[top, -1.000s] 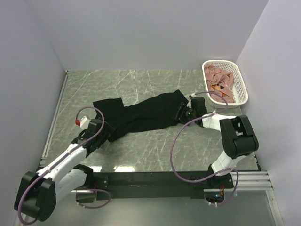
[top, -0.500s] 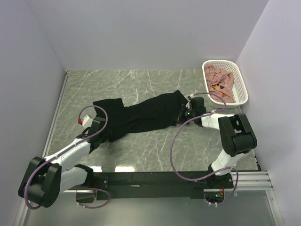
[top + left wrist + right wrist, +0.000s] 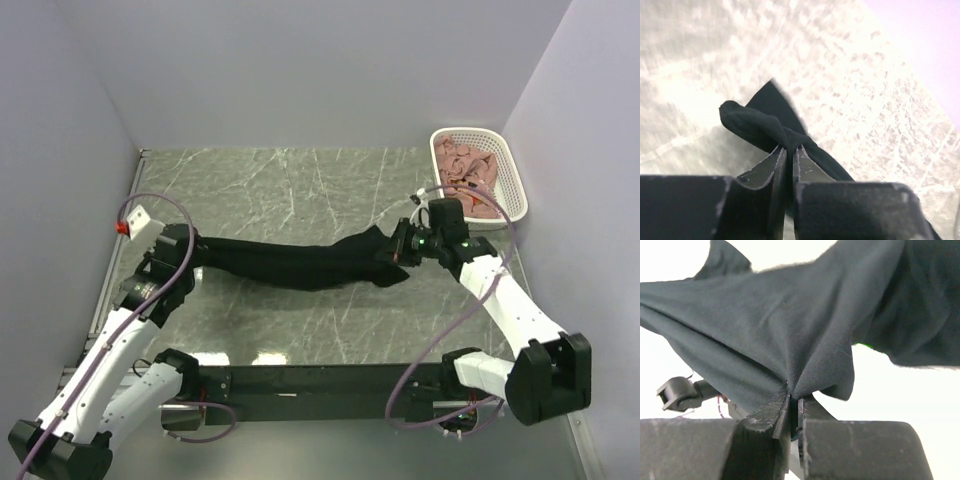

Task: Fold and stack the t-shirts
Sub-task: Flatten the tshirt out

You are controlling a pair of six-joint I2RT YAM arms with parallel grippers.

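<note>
The black t-shirt (image 3: 300,262) hangs as a long sagging band above the marble table, stretched between both arms. My left gripper (image 3: 187,247) is shut on its left end; in the left wrist view the cloth (image 3: 767,125) bunches right at the fingertips of that gripper (image 3: 789,148). My right gripper (image 3: 398,248) is shut on the right end, and the right wrist view shows the fabric (image 3: 790,325) fanning out from the pinch of that gripper (image 3: 793,398). The pink t-shirts (image 3: 468,172) lie crumpled in the basket.
A white lattice basket (image 3: 519,195) stands at the back right corner of the marble table (image 3: 290,180). Lilac walls close in the back and both sides. A black rail (image 3: 320,380) runs along the near edge between the arm bases.
Both grippers closed on the ends of the black t-shirt and rose, moving apart. The shirt left the table and is now pulled into a narrow band in the air.
</note>
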